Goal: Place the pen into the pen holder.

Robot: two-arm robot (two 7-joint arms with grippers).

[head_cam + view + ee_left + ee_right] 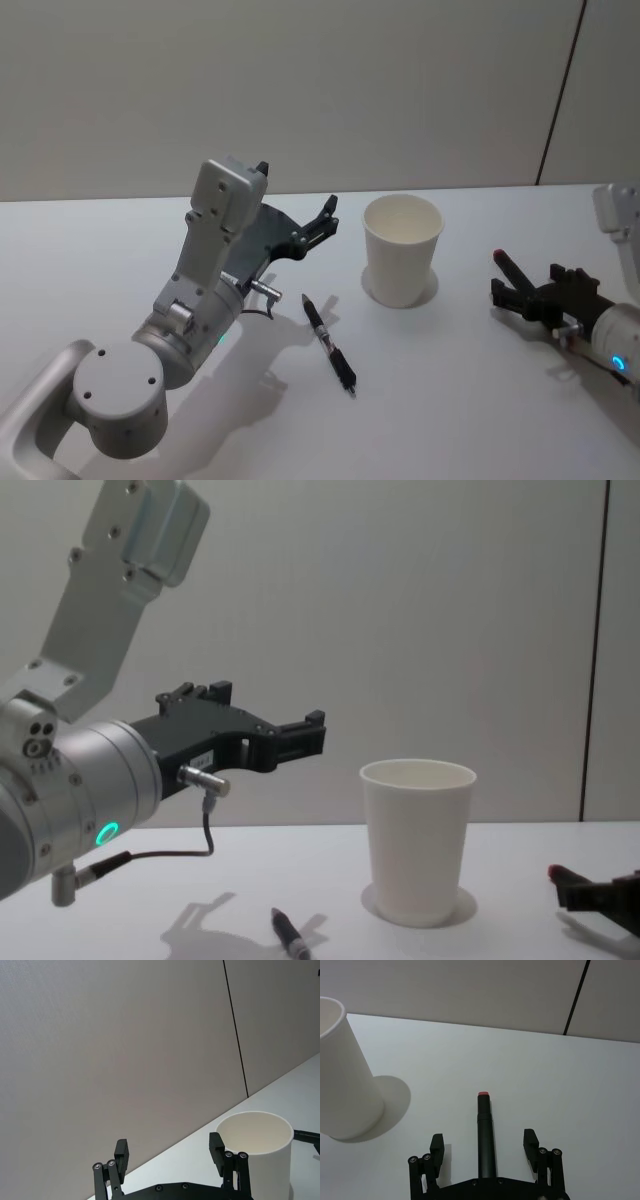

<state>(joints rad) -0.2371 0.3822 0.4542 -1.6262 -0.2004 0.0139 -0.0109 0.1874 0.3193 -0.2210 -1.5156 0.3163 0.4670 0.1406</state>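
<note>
A black pen (330, 345) with a silver tip lies flat on the white table, in front of and left of the pen holder (402, 248), an upright, empty white paper cup. My left gripper (325, 222) hangs open in the air above the table, left of the cup's rim and beyond the pen's far end, holding nothing (169, 1150). My right gripper (520, 283) rests low at the table's right side, open. A second black stick with a red end (484, 1125) lies between its spread fingers without touching the pads.
The white table (470, 420) has free room in front of the cup and between the cup and my right gripper. A plain wall closes off the table's back edge. The left arm's large grey body (190, 300) stands over the table's left part.
</note>
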